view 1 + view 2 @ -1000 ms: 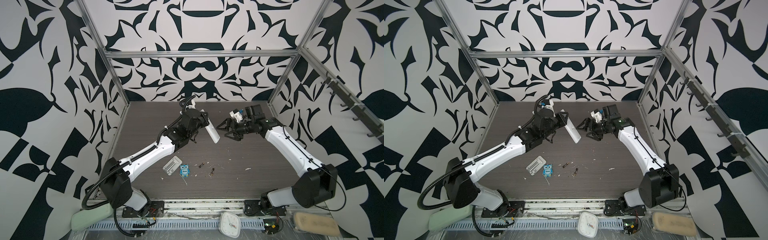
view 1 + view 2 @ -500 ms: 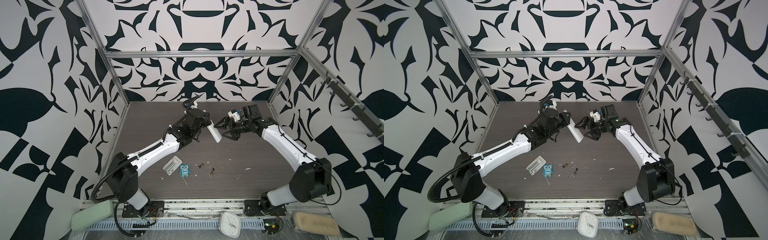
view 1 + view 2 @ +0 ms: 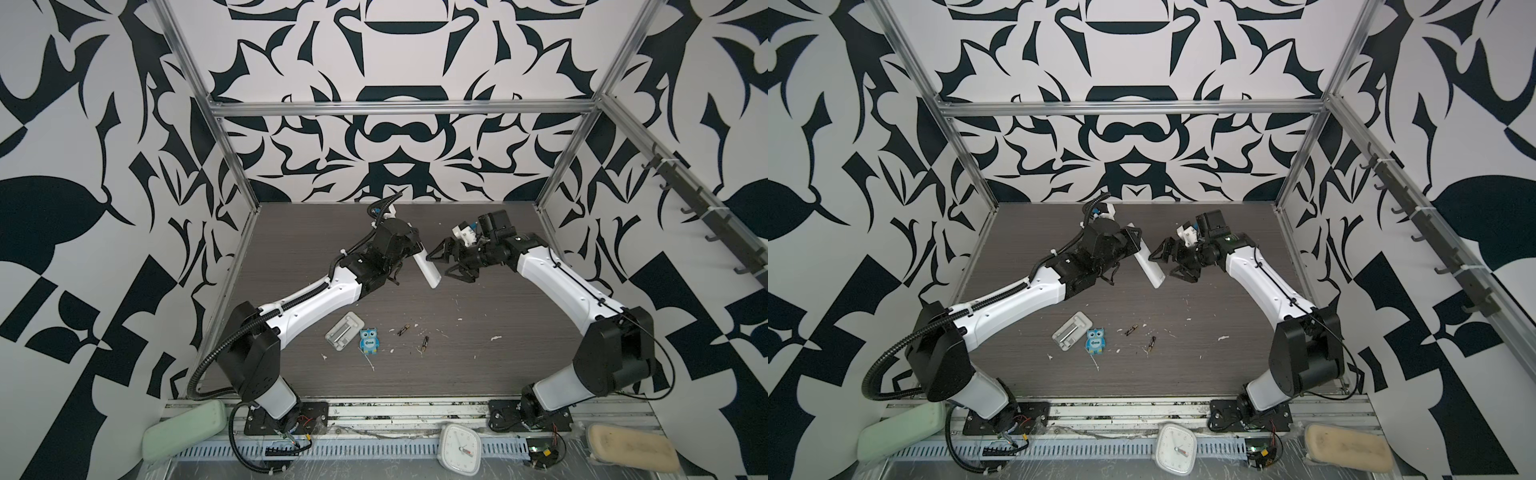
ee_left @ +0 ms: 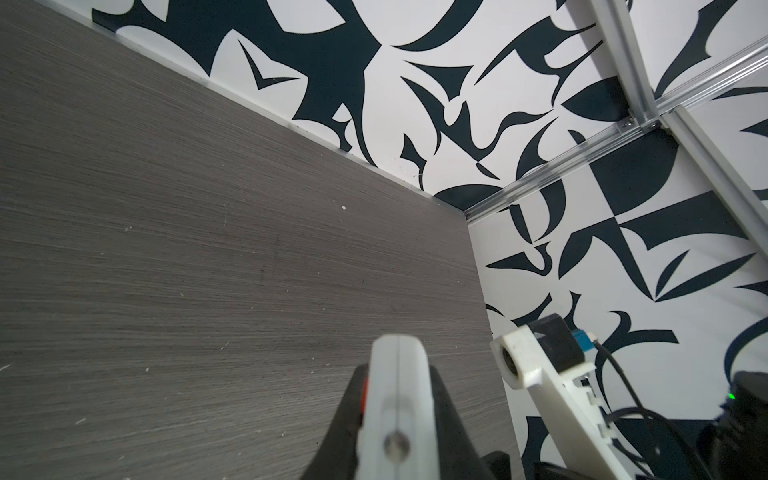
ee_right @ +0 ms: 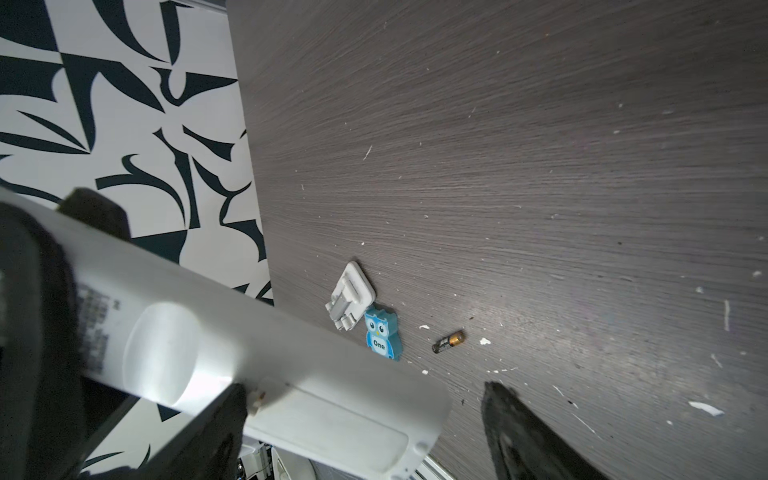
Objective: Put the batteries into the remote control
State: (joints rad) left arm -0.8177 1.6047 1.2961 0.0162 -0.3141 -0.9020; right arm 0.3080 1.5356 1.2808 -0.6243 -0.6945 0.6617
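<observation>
Holding: left end effector (image 4: 397, 415) is clamped on the remote control (image 3: 429, 272) near its upper end; the remote hangs tilted above the bench (image 3: 498, 365), well behind the blue owl figure (image 3: 369, 340).
Right end effector: (image 3: 444, 264) jaws spread wide around the remote's free lower end, gripping nothing.
Batteries: (image 3: 403, 330) both lie loose on the bench near the owl, on the side away from the grey-white tray (image 3: 345, 331).
Handling: remote looks light, rigid and smooth, likely to pivot; best pinched across its long edges. Batteries are small, hard and apt to roll; pinch across the barrel.
Unclear: whether the battery cover is off, and whether a right finger touches the remote; button face hidden.
</observation>
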